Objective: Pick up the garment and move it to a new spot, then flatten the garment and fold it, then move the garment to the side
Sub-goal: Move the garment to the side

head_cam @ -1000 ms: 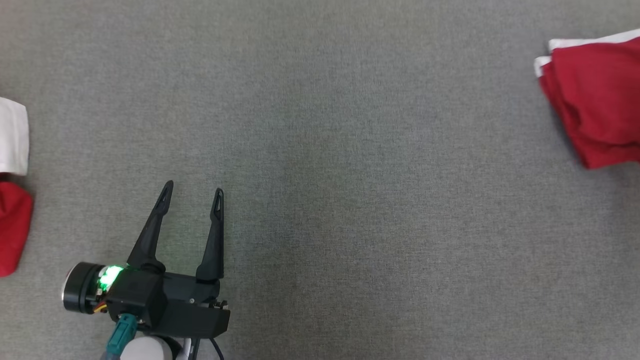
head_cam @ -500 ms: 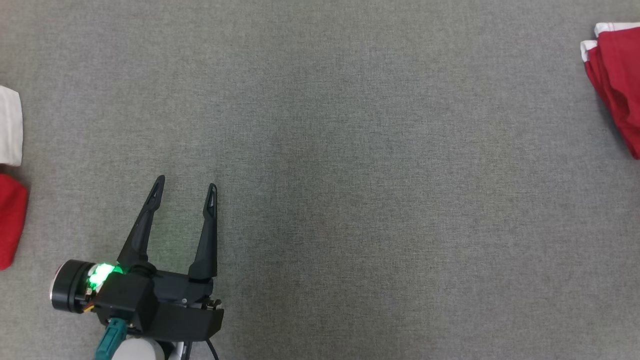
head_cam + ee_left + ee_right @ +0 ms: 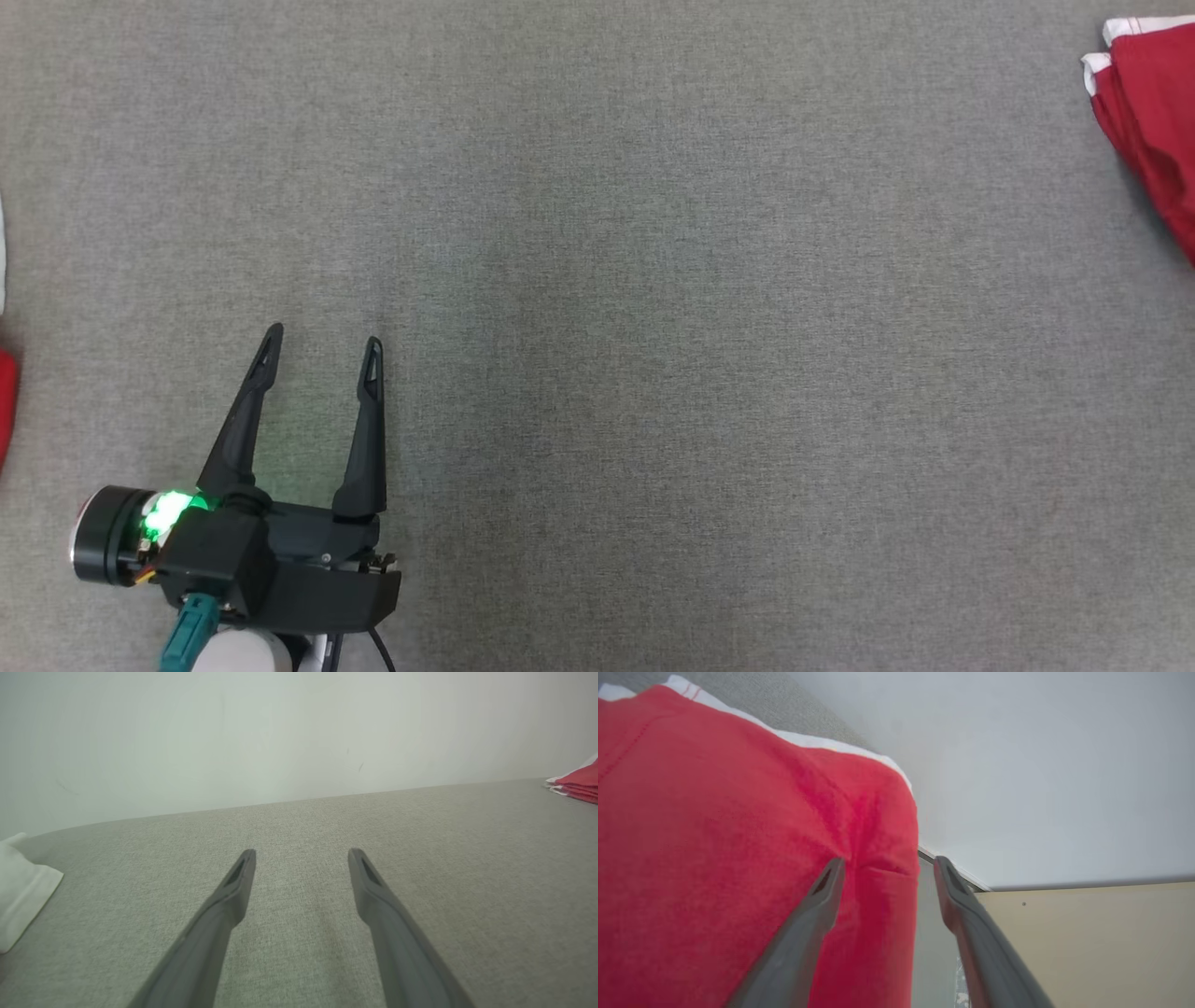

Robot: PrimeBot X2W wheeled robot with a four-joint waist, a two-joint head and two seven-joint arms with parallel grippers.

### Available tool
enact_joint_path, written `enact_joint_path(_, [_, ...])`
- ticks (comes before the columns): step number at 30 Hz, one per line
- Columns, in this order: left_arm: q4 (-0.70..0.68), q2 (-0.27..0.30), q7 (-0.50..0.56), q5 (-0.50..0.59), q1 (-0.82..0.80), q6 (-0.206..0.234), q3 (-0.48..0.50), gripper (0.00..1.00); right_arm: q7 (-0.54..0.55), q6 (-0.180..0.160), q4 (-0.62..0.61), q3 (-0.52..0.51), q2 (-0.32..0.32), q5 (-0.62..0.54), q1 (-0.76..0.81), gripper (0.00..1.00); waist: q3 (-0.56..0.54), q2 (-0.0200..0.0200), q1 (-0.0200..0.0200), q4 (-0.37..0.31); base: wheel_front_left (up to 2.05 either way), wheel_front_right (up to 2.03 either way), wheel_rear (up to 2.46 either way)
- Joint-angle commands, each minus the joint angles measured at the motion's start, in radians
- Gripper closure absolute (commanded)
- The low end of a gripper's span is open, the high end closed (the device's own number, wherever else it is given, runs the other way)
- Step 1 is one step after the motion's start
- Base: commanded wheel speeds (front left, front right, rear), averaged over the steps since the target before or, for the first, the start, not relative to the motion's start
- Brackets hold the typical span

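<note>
Grey woven cloth surface (image 3: 653, 280) carries the folded red garment with white trim (image 3: 1153, 131). The right gripper (image 3: 889, 860), spread, hangs over the garment's corner, one finger past its edge. The left gripper (image 3: 323, 336), spread and empty, sits well away from the garment.

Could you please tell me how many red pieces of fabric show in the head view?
2: a red garment at the upper right corner, and a red sliver at the left edge. Both are cropped; more may lie out of frame.
</note>
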Motion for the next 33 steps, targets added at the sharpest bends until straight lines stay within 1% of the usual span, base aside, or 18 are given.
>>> enact_joint_path(1, [-0.003,0.002,-0.003,0.008,0.001,0.006,0.003,0.00,-0.009,-0.003,0.011,0.003,-0.001,-0.006,-0.015,0.00,-0.004,-0.0001,0.0000,-0.004,0.00,0.00,0.00])
enact_joint_path(7, [0.015,-0.005,-0.003,-0.002,0.020,0.011,0.008,0.00,-0.059,-0.003,0.029,0.016,0.022,-0.002,-0.039,0.00,-0.047,-0.0001,0.0000,-0.017,0.00,0.00,0.00])
enact_joint_path(11, [0.038,-0.011,-0.003,-0.012,0.037,0.012,0.007,0.00,-0.121,-0.003,0.031,-0.011,0.058,0.047,-0.029,0.00,-0.112,-0.0001,0.0000,-0.021,0.00,0.00,0.00])
enact_joint_path(13, [0.049,-0.014,-0.003,-0.020,0.054,0.012,0.012,0.00,-0.157,-0.003,0.037,-0.036,0.089,0.089,-0.002,0.00,-0.151,-0.0001,0.0000,-0.020,0.00,0.00,0.00])
enact_joint_path(15, [0.063,-0.017,-0.003,-0.025,0.075,0.013,0.016,0.00,-0.200,-0.003,0.028,-0.065,0.140,0.142,0.043,0.00,-0.191,-0.0001,0.0000,-0.020,0.00,0.00,0.00])
enact_joint_path(16, [0.069,-0.019,-0.003,-0.027,0.086,0.012,0.018,0.00,-0.217,-0.003,0.021,-0.082,0.155,0.171,0.058,0.00,-0.208,-0.0001,0.0000,-0.020,0.00,0.00,0.00])
enact_joint_path(18, [0.071,-0.021,-0.003,-0.033,0.107,0.015,0.026,0.00,-0.243,-0.003,0.007,-0.109,0.179,0.203,0.091,0.00,-0.239,-0.0001,0.0000,-0.023,0.00,0.00,0.00])
enact_joint_path(19, [0.071,-0.021,-0.003,-0.033,0.107,0.015,0.026,0.00,-0.243,-0.003,0.007,-0.109,0.179,0.203,0.091,0.00,-0.239,-0.0001,0.0000,-0.023,0.00,0.00,0.00])
enact_joint_path(20, [0.074,-0.023,-0.003,-0.034,0.119,0.014,0.029,0.00,-0.252,-0.003,-0.006,-0.127,0.201,0.226,0.114,0.00,-0.253,-0.0001,0.0000,-0.025,0.00,0.00,0.00])
enact_joint_path(22, [0.078,-0.025,-0.003,-0.037,0.140,0.015,0.037,0.00,-0.262,-0.003,-0.036,-0.153,0.228,0.233,0.160,0.00,-0.275,-0.0001,0.0000,-0.026,0.00,0.00,0.00])
enact_joint_path(24, [0.079,-0.028,-0.003,-0.043,0.154,0.017,0.043,0.00,-0.264,-0.003,-0.116,-0.205,0.242,0.236,0.204,0.00,-0.290,-0.0001,0.0000,-0.023,0.00,0.00,0.00])
enact_joint_path(25, [0.081,-0.029,-0.003,-0.044,0.162,0.016,0.043,0.00,-0.264,-0.003,-0.165,-0.239,0.247,0.221,0.241,0.00,-0.299,-0.0001,0.0000,-0.018,0.00,0.00,0.00])
enact_joint_path(27, [0.088,-0.030,-0.003,-0.048,0.174,0.016,0.043,0.00,-0.263,-0.003,-0.258,-0.322,0.267,0.195,0.350,0.00,-0.314,-0.0001,0.0000,-0.008,0.00,0.00,0.00])
enact_joint_path(29, [0.090,-0.033,-0.003,-0.051,0.171,0.016,0.045,0.00,-0.263,-0.003,-0.358,-0.404,0.293,0.144,0.456,0.00,-0.325,-0.0001,0.0000,0.000,0.00,0.00,0.00])
enact_joint_path(31, [0.094,-0.034,-0.003,-0.053,0.176,0.016,0.045,0.00,-0.263,-0.003,-0.454,-0.495,0.336,0.096,0.552,0.00,-0.334,-0.0001,0.0000,0.006,0.00,0.00,0.00])
enact_joint_path(32, [0.101,-0.035,-0.003,-0.052,0.176,0.014,0.038,0.00,-0.263,-0.003,-0.546,-0.578,0.381,0.046,0.668,0.00,-0.343,-0.0001,0.0000,0.018,0.00,0.00,0.00])
enact_joint_path(33, [0.103,-0.035,-0.003,-0.051,0.176,0.014,0.036,0.00,-0.263,-0.003,-0.596,-0.632,0.405,0.021,0.722,0.00,-0.348,-0.0001,0.0000,0.023,0.00,0.00,0.00])
